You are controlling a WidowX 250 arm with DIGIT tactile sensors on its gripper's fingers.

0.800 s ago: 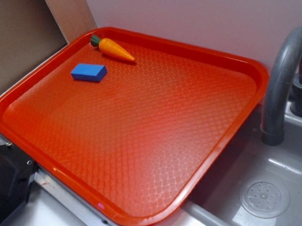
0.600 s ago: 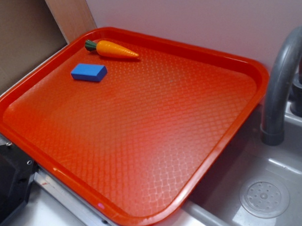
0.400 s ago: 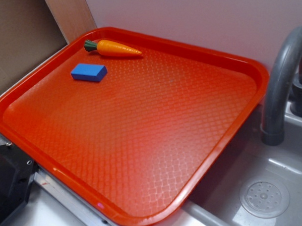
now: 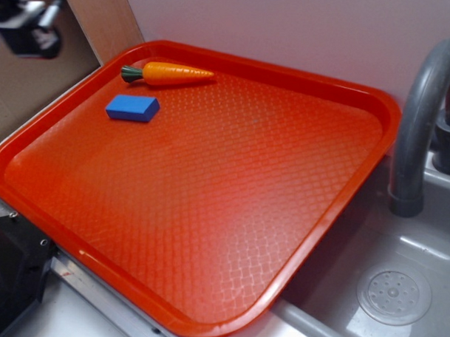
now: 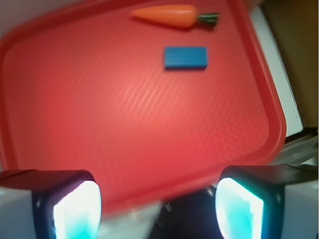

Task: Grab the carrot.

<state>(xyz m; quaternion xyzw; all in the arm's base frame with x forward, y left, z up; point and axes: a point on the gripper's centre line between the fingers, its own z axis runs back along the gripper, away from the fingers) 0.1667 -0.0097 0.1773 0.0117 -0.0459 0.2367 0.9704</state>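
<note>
The carrot (image 4: pixel 166 72) is a glossy orange cone with a dark green stub. It lies on its side near the far left corner of the red tray (image 4: pixel 233 183), stub to the left. In the wrist view the carrot (image 5: pixel 169 15) is at the top, far ahead on the tray (image 5: pixel 124 109). My gripper (image 4: pixel 20 31) shows as a dark blur at the top left of the exterior view, up off the tray and left of the carrot. In the wrist view the gripper (image 5: pixel 157 209) is open, with nothing between its fingers.
A blue rectangular block (image 4: pixel 133 107) lies just in front of the carrot, seen in the wrist view as the block (image 5: pixel 185 57). A grey faucet (image 4: pixel 419 125) and sink basin (image 4: pixel 392 296) are to the right. A wooden board (image 4: pixel 105 25) leans behind the tray's corner.
The carrot has turned on the tray, its stub swinging left and its tip right. My gripper has come into the exterior view at the top left.
</note>
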